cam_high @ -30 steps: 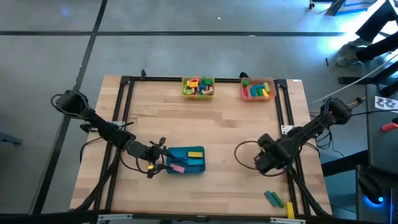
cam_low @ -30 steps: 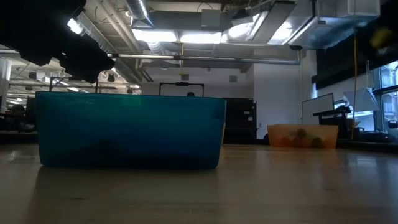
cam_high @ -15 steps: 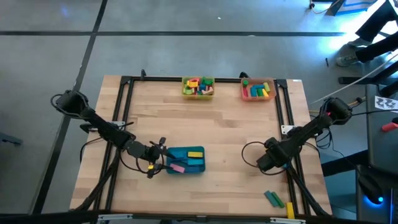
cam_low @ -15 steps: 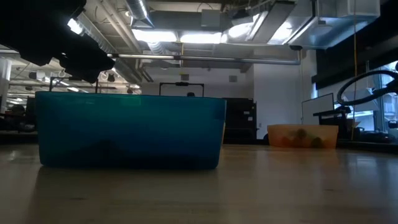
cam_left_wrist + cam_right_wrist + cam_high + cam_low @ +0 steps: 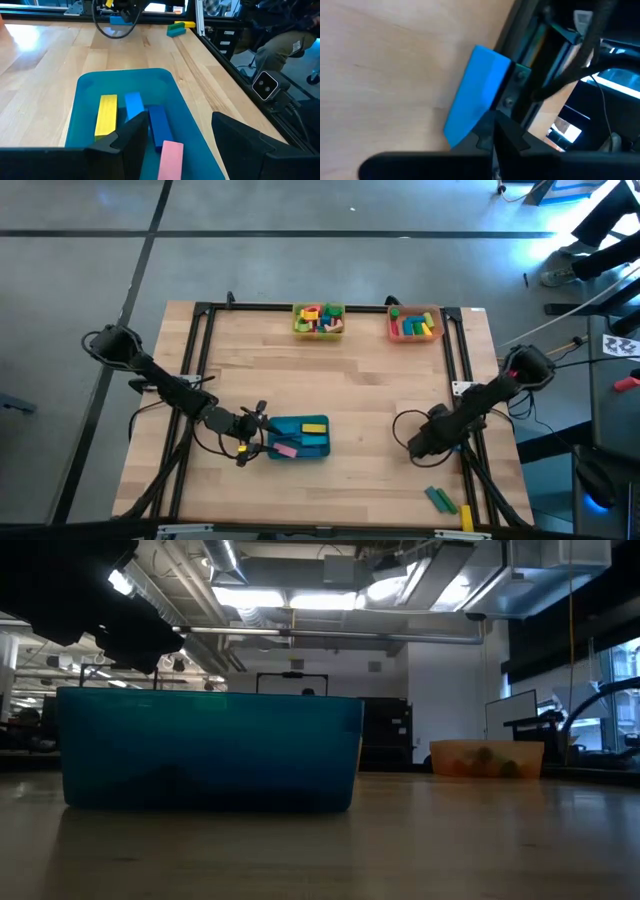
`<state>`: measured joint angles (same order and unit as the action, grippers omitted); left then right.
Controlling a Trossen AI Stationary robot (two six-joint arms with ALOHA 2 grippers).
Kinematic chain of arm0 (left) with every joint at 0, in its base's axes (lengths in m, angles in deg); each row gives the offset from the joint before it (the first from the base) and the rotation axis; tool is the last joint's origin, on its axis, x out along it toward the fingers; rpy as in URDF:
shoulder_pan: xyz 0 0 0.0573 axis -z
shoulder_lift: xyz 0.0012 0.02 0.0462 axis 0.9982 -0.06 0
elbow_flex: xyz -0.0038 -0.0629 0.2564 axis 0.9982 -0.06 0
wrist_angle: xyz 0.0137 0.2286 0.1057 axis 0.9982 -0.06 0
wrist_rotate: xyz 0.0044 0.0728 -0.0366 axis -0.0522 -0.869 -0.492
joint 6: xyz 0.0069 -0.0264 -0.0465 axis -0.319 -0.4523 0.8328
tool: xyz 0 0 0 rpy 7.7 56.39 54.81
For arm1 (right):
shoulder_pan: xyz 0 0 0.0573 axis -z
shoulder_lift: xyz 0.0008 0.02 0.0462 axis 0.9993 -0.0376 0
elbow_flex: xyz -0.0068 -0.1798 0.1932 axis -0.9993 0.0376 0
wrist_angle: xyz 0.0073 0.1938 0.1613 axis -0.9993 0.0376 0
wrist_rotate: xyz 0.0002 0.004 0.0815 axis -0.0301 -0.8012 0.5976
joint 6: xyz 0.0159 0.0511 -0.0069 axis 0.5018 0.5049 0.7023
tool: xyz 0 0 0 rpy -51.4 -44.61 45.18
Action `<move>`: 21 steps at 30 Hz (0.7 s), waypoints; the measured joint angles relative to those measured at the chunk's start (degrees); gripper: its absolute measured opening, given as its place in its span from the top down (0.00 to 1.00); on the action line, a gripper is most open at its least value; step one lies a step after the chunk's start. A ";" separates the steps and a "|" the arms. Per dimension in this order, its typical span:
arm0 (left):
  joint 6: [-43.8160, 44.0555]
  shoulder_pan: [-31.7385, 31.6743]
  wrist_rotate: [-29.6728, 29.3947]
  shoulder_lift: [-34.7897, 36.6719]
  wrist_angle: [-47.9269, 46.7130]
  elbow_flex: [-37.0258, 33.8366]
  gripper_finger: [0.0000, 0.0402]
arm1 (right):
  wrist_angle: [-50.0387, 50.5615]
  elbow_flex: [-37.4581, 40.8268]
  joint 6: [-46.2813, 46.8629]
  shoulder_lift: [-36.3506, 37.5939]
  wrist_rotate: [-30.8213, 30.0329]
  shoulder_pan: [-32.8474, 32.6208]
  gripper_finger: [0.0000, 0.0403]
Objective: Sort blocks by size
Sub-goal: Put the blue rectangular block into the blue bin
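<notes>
The left gripper (image 5: 262, 432) hangs over the short end of the teal tray (image 5: 312, 450), near the table's (image 5: 340, 395) front edge, with its jaws half open. In the tray lie 4 long bars: a yellow bar (image 5: 106, 115), a light blue bar (image 5: 133, 105), a dark blue bar (image 5: 158, 124) and a pink bar (image 5: 170, 159). The right gripper (image 5: 424, 442), near the table's right edge, has its jaws pressed together. A blue block (image 5: 478, 94) lies just beside it. A green block (image 5: 437, 498) and a yellow block (image 5: 467, 518) sit at the front right corner. The 2 trays at the back edge hold mixed blocks.
</notes>
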<state>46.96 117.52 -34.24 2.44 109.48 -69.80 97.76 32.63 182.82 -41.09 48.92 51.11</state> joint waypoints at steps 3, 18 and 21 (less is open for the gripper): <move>0.00 0.00 0.00 0.00 0.00 0.00 0.50 | -1.18 -0.04 -1.17 -2.69 0.41 0.00 0.97; -0.15 0.00 0.00 0.00 0.00 -0.02 0.50 | -0.11 -12.90 -5.37 -5.45 -14.20 0.00 0.97; -0.16 0.00 0.00 0.00 0.01 -0.02 0.50 | 2.21 -16.69 -5.52 -5.45 -18.28 0.00 0.97</move>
<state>46.80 117.52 -34.24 2.44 109.49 -69.82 99.97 15.94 177.30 -46.54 30.64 51.11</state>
